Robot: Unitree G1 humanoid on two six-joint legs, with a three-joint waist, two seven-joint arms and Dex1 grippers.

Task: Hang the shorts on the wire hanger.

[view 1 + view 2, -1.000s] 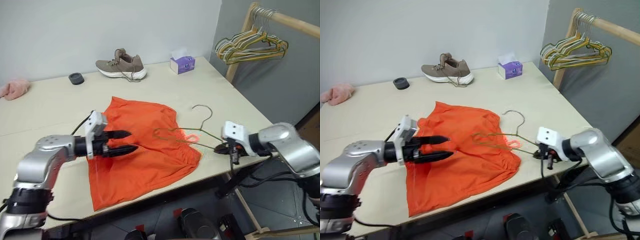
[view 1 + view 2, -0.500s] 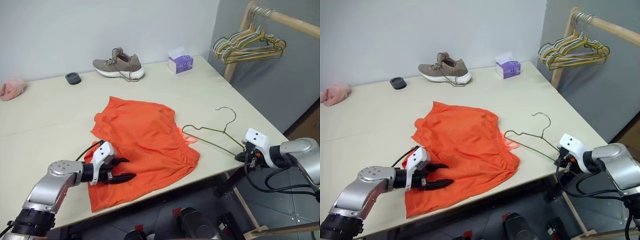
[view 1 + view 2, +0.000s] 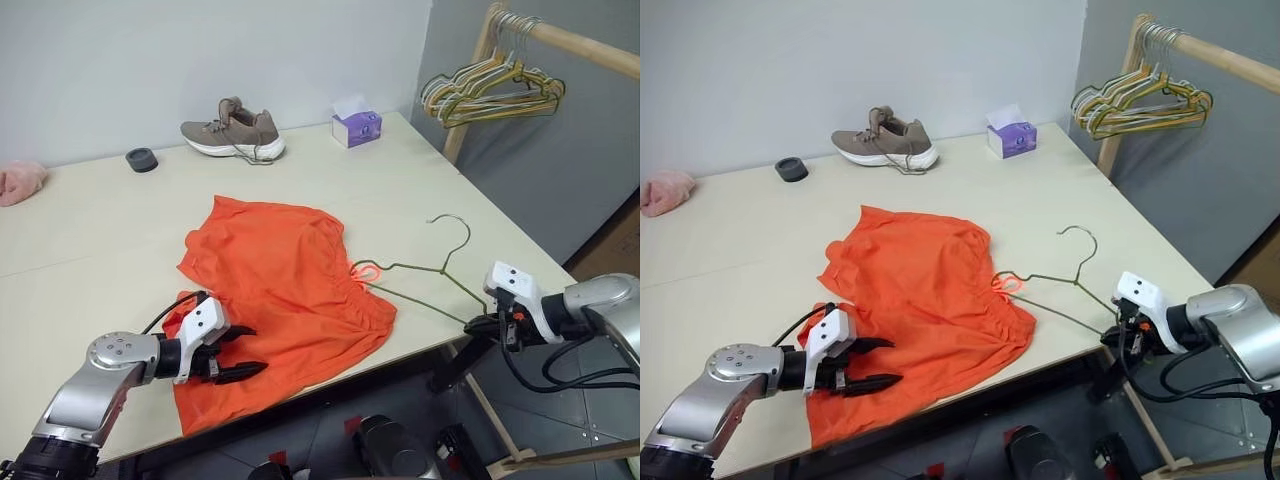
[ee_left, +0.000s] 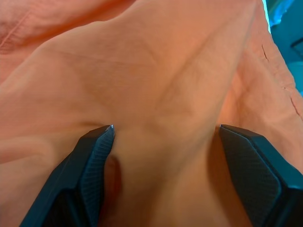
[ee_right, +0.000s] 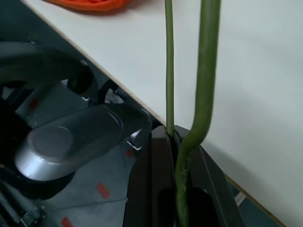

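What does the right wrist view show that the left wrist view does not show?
Right wrist view: the right gripper, jaws shut on the wire hanger, above the table edge.

Left wrist view: the left gripper, jaws open, with one fingertip against the fabric.

Both: the orange shorts, seen in the right wrist view as a small piece.

Evenly lit by soft, diffuse overhead light; only faint shadows under the shoe (image 3: 233,127) and along the table (image 3: 90,250) edge. No glare. Slightly soft toward the wrist views' near edges, with blurred black fingertips (image 4: 94,156).
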